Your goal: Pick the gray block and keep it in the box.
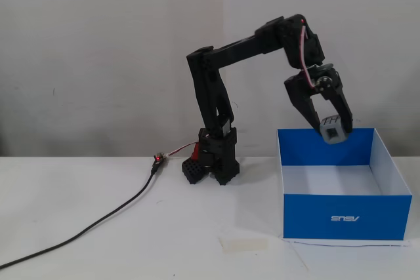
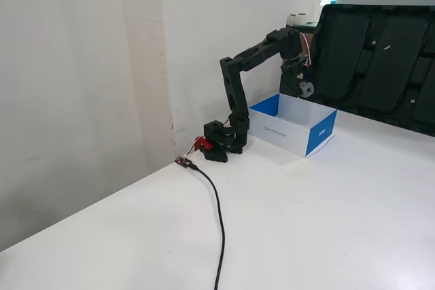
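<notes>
In both fixed views my black arm reaches out over the box. My gripper (image 1: 332, 129) is shut on the gray block (image 1: 333, 130), a small gray cube held at the fingertips just above the box's open top. The block also shows in the other fixed view (image 2: 306, 89), hanging over the box. The box (image 1: 344, 211) is blue cardboard with a white interior and a white logo on its front; it stands on the white table to the right of the arm's base, and shows smaller in the other fixed view (image 2: 319, 134).
A black cable (image 1: 98, 218) runs from a small connector board (image 1: 157, 159) beside the arm base (image 1: 216, 162) across the table to the left. A small white flat piece (image 1: 244, 243) lies in front of the box. A large black tray-like panel (image 2: 380, 59) leans behind the box.
</notes>
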`<state>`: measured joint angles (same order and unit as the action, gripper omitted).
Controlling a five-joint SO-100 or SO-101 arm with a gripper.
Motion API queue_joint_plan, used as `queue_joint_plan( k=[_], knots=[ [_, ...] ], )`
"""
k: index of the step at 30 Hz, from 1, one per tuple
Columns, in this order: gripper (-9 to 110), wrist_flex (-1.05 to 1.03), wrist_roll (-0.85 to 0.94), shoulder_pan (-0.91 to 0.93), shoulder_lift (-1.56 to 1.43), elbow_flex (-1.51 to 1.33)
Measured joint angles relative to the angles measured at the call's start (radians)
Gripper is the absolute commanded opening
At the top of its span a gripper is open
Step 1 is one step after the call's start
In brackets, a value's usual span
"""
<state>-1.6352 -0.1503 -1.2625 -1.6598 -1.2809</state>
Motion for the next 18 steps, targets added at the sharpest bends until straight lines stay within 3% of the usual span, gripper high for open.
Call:
queue_joint_plan(
  k=[3,7,10,14,18],
  knots=[
    [10,0.018,-0.011,-0.061,0.043,-0.002],
    [24,0.058,-0.025,-0.08,0.126,-0.002],
    [24,0.077,-0.025,-0.086,0.167,-0.002],
    [17,0.086,-0.025,-0.089,0.198,-0.002],
    [2,0.089,-0.025,-0.087,0.199,-0.002]
  ],
)
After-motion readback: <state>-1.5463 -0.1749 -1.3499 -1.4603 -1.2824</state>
